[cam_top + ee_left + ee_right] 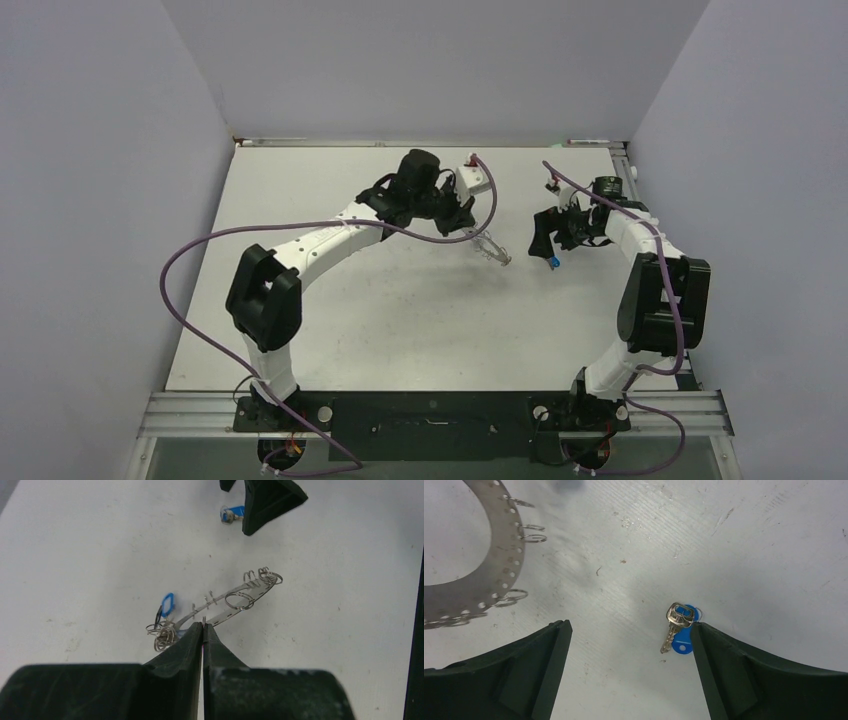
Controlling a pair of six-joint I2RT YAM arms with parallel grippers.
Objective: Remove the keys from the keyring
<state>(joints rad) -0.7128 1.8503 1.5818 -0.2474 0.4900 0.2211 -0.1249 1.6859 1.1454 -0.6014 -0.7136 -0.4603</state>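
Black left jaws are pressed fully together, pinching the thin edge of the keyring (508,555) and holding it out over the white bench (400,330). From the left wrist the ring shows almost edge-on, a narrow tilted strip. From the right wrist it shows its face: a wide, flat band of dull grey metal around a large central hole, with a row of small punched holes along its rim. Thin wire loops (531,538) hang from those holes. Some stand singly – one larger loop (239,600) sits midway along the strip – and others bunch into a tangle (162,635) close to the pinching tips. One key with a blue head (168,603) hangs at that bunched end, on the ring.

Right jaws stand spread wide and grip nothing. On the bench between them lies a loose key (676,630), silvery, with a blue tag and its own small wire loop, just beside the finger (724,675) on the right of that view; whether they touch I cannot tell. It lies apart from the keyring.
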